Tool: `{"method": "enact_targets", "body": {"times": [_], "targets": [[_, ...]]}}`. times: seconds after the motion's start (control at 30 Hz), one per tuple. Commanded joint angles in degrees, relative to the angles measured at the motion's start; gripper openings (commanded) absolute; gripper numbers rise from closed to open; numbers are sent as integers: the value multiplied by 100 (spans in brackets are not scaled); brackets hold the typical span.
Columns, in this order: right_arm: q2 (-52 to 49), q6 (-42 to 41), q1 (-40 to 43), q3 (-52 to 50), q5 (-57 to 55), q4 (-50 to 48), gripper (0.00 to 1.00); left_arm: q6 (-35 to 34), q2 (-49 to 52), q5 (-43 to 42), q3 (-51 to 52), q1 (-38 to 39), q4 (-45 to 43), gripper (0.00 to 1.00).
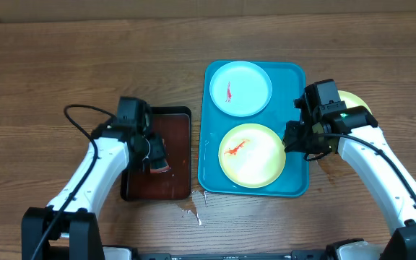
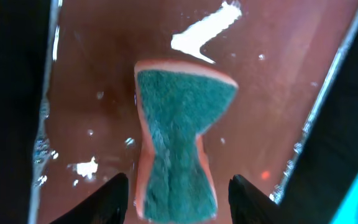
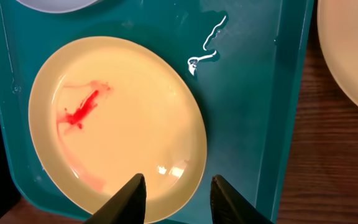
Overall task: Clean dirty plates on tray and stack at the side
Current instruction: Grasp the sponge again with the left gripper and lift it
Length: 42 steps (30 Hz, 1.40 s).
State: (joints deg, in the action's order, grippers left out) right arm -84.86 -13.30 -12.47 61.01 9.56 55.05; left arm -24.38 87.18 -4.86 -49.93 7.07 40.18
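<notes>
The blue tray [image 1: 296,76] holds two dirty plates. The pale blue-white plate [image 1: 240,88] lies at the far end with a small red smear. The yellow-green plate [image 1: 252,154] [image 3: 117,118] lies nearer, with a red sauce smear on its left. My right gripper [image 1: 297,139] [image 3: 176,202] is open and hovers over this plate's right rim, one finger over the plate and one over the tray [image 3: 247,93]. My left gripper [image 1: 156,157] [image 2: 179,202] is open over a green sponge [image 2: 182,130]. Its fingers stand on either side of the sponge, with gaps.
The sponge lies in a wet dark brown tray [image 1: 175,155] [image 2: 272,74] left of the blue tray. A third yellow-green plate [image 1: 356,101] [image 3: 353,56] rests on the wooden table right of the tray, partly under my right arm. Water drops [image 1: 190,209] lie near the table's front.
</notes>
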Motion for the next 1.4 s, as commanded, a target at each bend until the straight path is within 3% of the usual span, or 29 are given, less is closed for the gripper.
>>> {"method": "enact_targets", "body": {"times": [0.0,0.27,0.47,0.63,0.67,0.97,1.37], "targets": [[46,-28,-7,28,109,-33,36,-114,-28,87,136,59,-264,49],[-2,-28,-7,-107,109,-9,33,-116,61,92,133,90,-481,44],[-2,-28,-7,-107,107,7,33,-140,723,378,133,90,-396,41],[-2,-35,-7,-107,105,83,33,-232,1209,313,55,90,-483,6],[-2,-48,-7,-107,101,105,33,-251,1211,315,22,90,-450,4],[-2,-693,-4,-107,-608,120,32,-173,944,313,-1058,90,684,4],[-20,-295,-4,-116,-603,103,40,258,826,404,-2568,90,2277,4]]}}
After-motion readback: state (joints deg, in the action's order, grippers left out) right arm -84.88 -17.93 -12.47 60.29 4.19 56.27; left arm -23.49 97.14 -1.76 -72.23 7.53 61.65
